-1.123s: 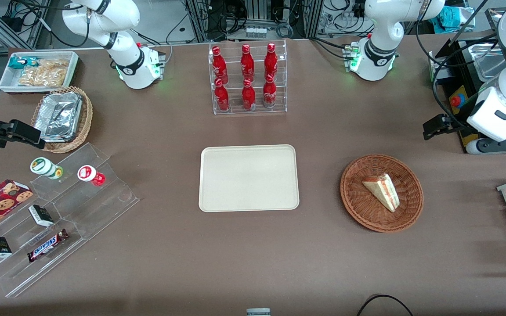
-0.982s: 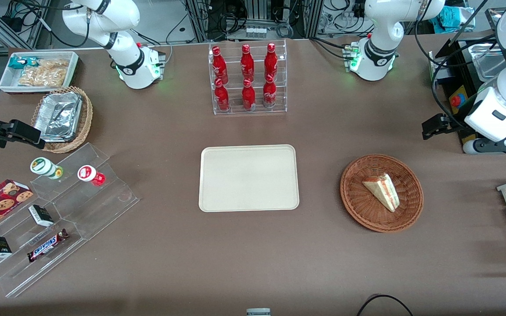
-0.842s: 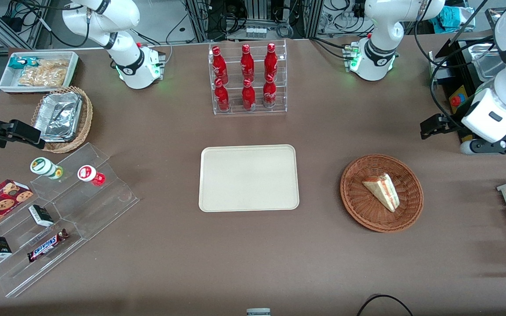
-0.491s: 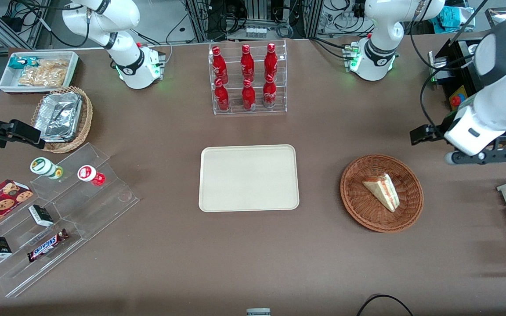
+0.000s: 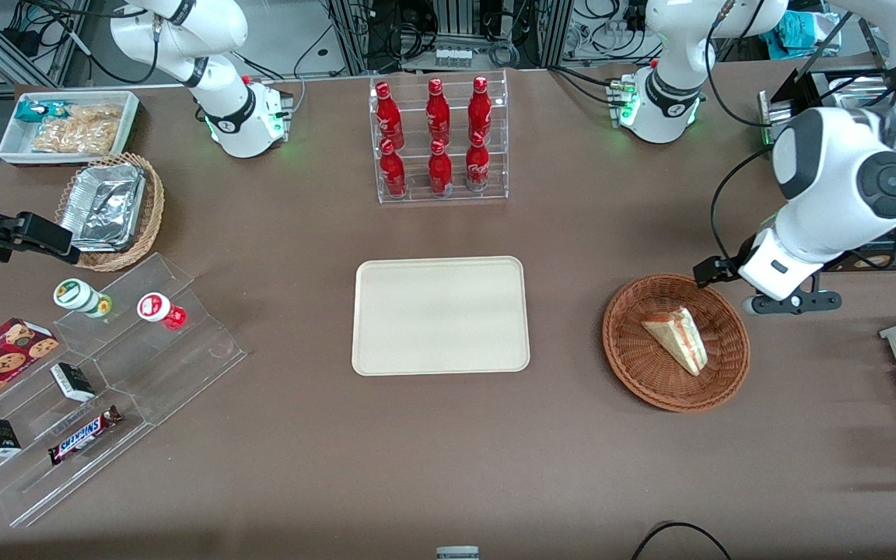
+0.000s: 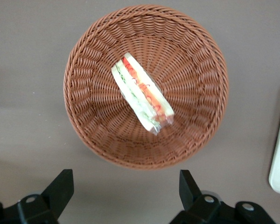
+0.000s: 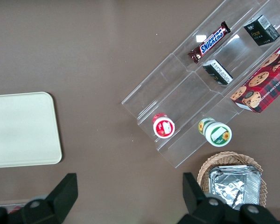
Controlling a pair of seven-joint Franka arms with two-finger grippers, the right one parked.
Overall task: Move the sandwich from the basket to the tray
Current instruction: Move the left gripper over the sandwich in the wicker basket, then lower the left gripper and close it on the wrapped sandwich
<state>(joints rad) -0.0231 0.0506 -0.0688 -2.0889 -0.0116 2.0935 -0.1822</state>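
Brown tabletop (image 5: 448, 451), claw (image 6: 126, 198) held wide above the basket (image 5: 635, 365) rim.
The sandwich (image 5: 677, 338) is seen lying in the basket at the frame's right; the tray (image 5: 440, 315) is kept bare at centre, ready for it.

Basket (image 6: 196, 84): reddish-brown woven wicker, ribbed. Sandwich (image 6: 142, 93) lay in glossy clear wrap. Tray (image 5: 440, 315): smooth matt cream plastic. Table (image 5: 448, 451): matt brown. Gripper (image 6: 126, 198), above the basket's edge, spread wide: matt black fingers (image 6: 60, 189).
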